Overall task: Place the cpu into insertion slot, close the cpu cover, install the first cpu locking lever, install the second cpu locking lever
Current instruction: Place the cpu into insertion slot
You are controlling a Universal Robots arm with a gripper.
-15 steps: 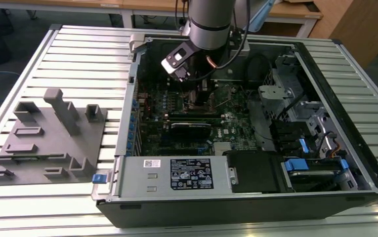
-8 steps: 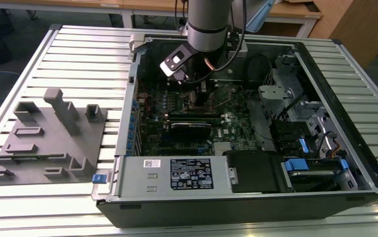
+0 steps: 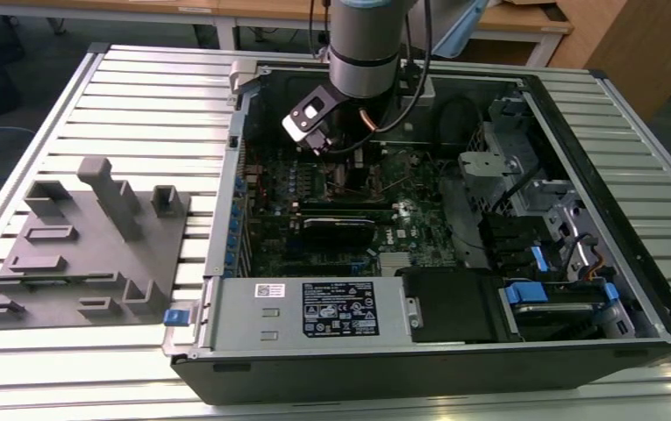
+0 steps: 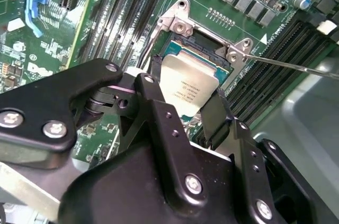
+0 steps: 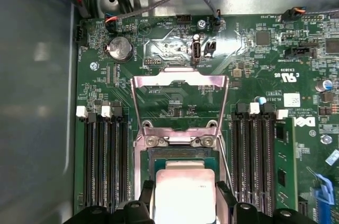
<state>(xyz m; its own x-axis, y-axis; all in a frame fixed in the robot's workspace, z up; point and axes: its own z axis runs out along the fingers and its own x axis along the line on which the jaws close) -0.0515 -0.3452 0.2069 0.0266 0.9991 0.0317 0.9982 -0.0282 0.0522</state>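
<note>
My gripper [image 4: 183, 94] is clamped on the cpu [image 4: 193, 83], one finger on each of two opposite edges. The chip hangs right over the insertion slot [image 5: 180, 155], mid motherboard [image 5: 159, 49] between the memory slot banks [image 5: 103, 155]; can't tell if it's seated. My call: keep it level, square its edges to the slot rim, lower straight, no sliding, let go only once flat. Past the slot the cpu cover [image 5: 180, 81] lies flipped open toward the board's cable edge, clear of me. A thin lever wire [image 4: 286, 64] sticks out beside the slot.
</note>
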